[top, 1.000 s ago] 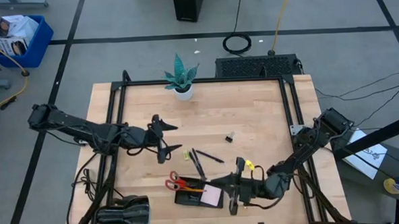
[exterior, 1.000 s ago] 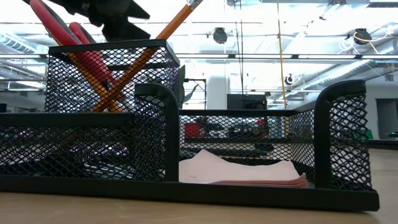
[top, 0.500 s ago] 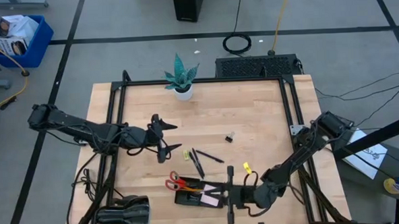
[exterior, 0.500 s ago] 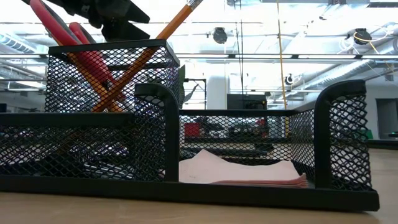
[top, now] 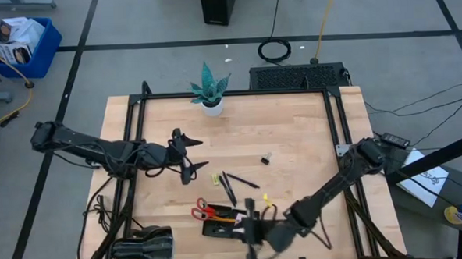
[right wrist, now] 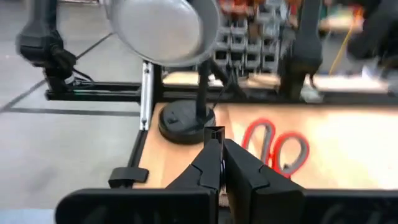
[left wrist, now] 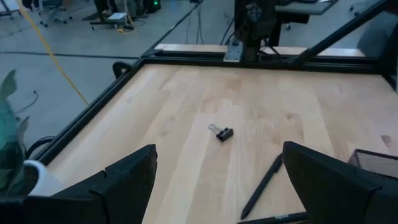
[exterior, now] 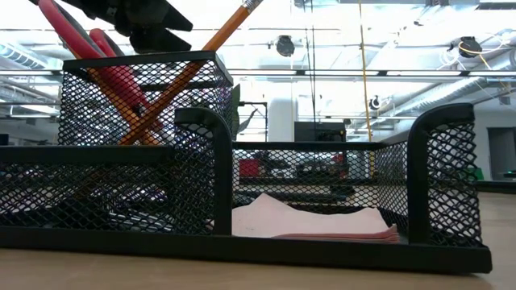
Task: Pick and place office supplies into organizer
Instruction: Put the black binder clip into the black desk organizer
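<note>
The organizer sits at the table's near edge, holding the scissors, a pencil and the note pad. The right gripper hangs over it, fingers pressed together, holding a small black clip. Just beyond lie a yellow piece and 3 pens. Another clip lies farther out. The left gripper hovers mid-table at the left, fingers spread wide and holding nothing.

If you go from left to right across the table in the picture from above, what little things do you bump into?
Left gripper → red-handled scissors → small yellow piece → black pens → black clip.
</note>
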`<state>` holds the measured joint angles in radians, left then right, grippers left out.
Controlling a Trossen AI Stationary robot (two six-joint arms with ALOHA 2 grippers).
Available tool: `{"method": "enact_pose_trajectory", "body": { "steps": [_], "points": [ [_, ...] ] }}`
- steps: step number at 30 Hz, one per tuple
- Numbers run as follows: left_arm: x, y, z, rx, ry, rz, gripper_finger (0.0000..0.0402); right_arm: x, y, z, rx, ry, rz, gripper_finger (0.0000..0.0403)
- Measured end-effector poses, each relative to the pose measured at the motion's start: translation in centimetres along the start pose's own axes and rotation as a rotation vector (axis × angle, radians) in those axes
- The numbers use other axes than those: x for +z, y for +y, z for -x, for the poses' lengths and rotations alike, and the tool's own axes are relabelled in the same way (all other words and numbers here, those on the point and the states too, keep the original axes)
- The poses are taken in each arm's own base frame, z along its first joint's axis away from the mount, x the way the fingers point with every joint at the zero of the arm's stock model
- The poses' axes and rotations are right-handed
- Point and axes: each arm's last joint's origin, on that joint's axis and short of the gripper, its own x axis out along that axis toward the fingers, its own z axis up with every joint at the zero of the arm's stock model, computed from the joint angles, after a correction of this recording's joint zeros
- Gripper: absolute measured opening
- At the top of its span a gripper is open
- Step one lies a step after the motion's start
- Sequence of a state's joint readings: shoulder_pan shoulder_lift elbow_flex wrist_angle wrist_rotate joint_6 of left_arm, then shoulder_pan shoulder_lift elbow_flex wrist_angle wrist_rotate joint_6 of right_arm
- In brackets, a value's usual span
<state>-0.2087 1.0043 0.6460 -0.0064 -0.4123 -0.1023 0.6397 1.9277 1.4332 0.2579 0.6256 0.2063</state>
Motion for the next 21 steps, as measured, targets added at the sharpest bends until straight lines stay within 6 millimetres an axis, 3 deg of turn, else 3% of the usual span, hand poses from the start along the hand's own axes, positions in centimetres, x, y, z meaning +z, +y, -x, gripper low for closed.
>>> {"method": "enact_pose_trajectory", "body": {
  "steps": [4,9,13,21],
  "points": [
    [0.1,0.5,0.4,0.000,0.006,0.003,0.0349,-0.6,-1.4,-1.6,0.055,0.066,-0.132,0.0003],
    [0.1,0.8,1.3,-0.007,0.018,-0.001,0.0349,-1.7,-1.8,-2.8,0.086,0.120,-0.181,0.0002],
    [0.3,1.0,1.9,-0.013,0.001,0.004,0.0349,-1.8,-1.4,-3.0,0.092,0.143,-0.108,0.0002],
    [0.5,1.1,2.1,-0.016,-0.010,0.012,0.0349,-2.6,-1.4,-2.9,0.291,0.265,0.139,0.0004]
  ]
}}
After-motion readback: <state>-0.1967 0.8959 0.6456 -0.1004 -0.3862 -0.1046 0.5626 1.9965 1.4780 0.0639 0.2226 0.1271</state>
